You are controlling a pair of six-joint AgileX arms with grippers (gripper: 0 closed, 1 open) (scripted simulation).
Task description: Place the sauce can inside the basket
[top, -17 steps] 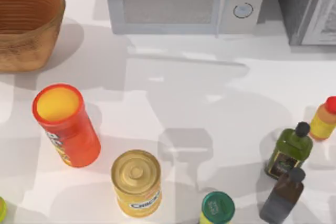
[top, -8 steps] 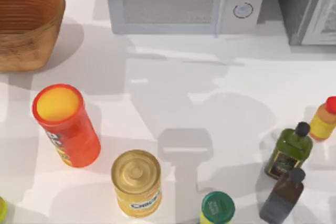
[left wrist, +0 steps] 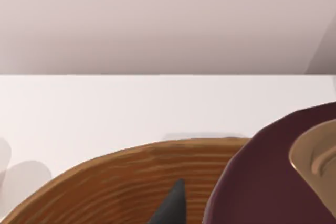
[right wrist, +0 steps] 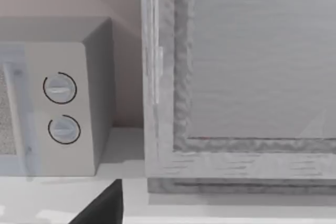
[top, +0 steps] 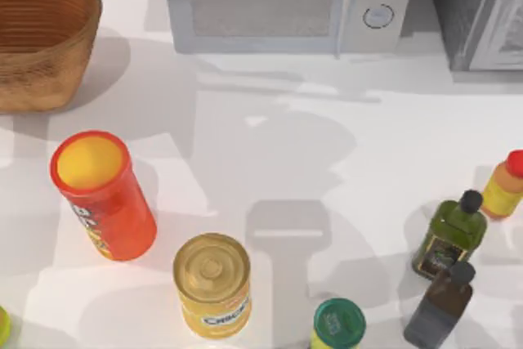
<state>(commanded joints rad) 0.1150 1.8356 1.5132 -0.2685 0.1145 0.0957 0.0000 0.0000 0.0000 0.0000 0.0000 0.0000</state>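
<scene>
Dark at the near edge of the left wrist view, the left gripper [left wrist: 176, 209] shows you one tip only; you cannot tell whether it is spread or clamped. Just beside it, close against the camera, sits the sauce can [left wrist: 262, 182], maroon-brown with a tan lid, its lid face turned partly toward the lens, so its axis probably runs near the gripper's own line. Beyond both curves the basket [left wrist: 121, 174], its ribbed wall and rim lying under and ahead of the can: judge the can as carried over the basket's near side, with the hollow straight on and down. The left arm is plainly the nearer one. The right gripper [right wrist: 102, 207] idles, facing the grey glass-fronted cabinet; you cannot tell its state either. Count from above: one basket [top: 41, 38] at far left, one red tube [top: 102, 194], one yellow can [top: 212, 284], one green-lidded jar [top: 338, 324], three bottles [top: 449, 234] at right.
</scene>
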